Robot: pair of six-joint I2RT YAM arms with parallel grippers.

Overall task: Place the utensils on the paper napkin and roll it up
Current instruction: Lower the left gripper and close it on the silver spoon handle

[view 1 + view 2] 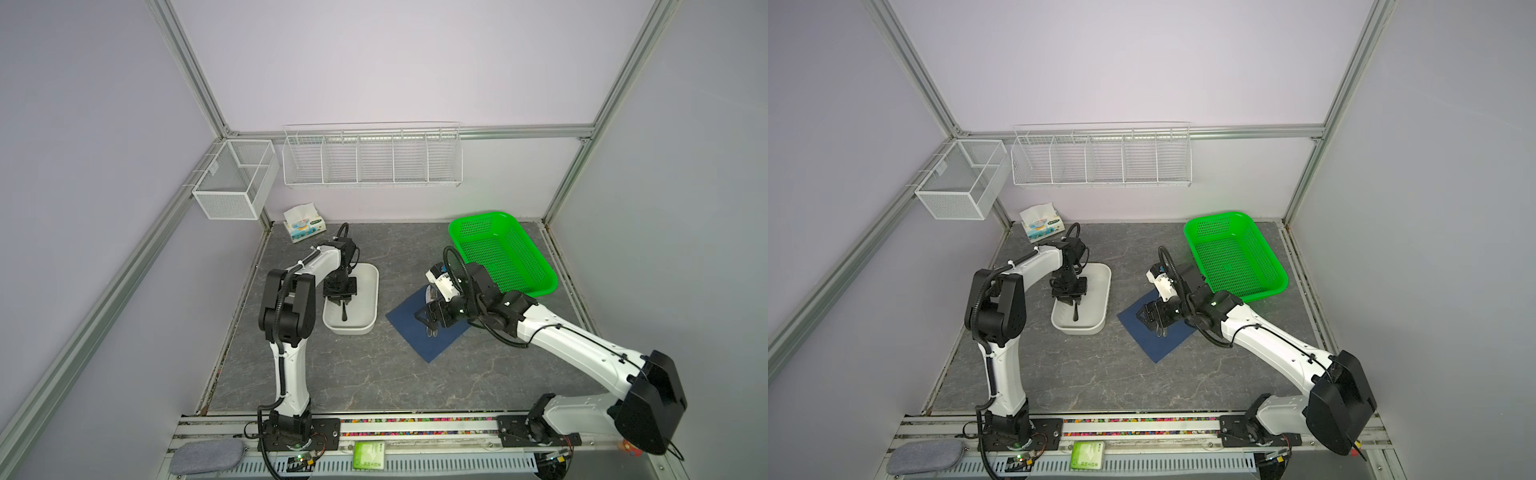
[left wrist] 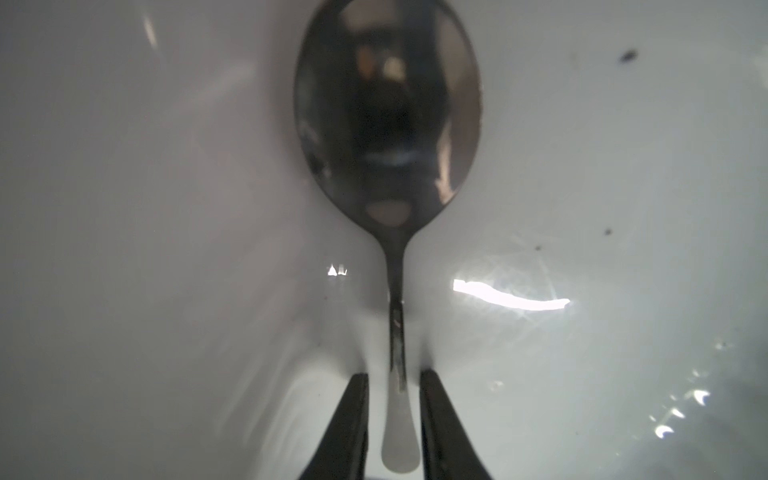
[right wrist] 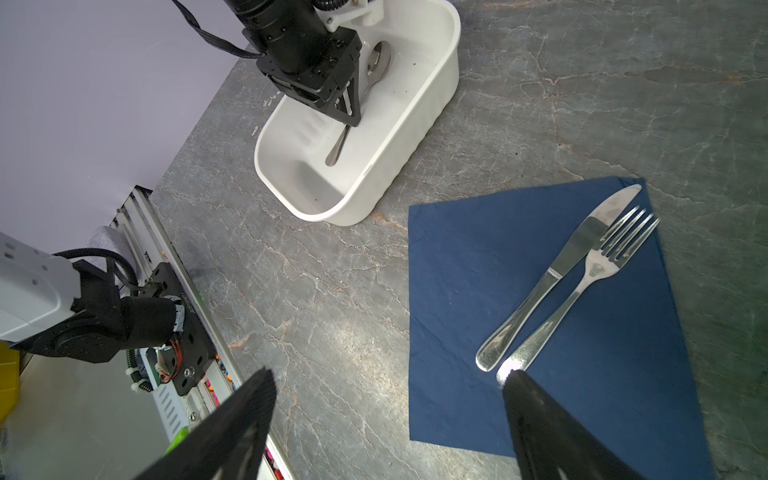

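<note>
The spoon (image 2: 386, 124) lies in a white tub (image 1: 372, 299), also visible in the right wrist view (image 3: 415, 124). My left gripper (image 2: 394, 376) reaches down into the tub. Its jaws stand narrowly apart on either side of the spoon's handle, with a thin gap showing on each side. The navy paper napkin (image 3: 478, 291) lies flat on the table to the right of the tub. On it lie the knife (image 3: 557, 274) and the fork (image 3: 590, 274), side by side. My right gripper (image 3: 390, 374) hovers open over the napkin's near edge, holding nothing.
A green plastic basket (image 1: 503, 253) stands at the back right, close to the right arm. A tissue pack (image 1: 303, 222) sits at the back left. White wire racks (image 1: 372, 160) hang on the back wall. A grey pad (image 1: 203, 457) lies on the front rail.
</note>
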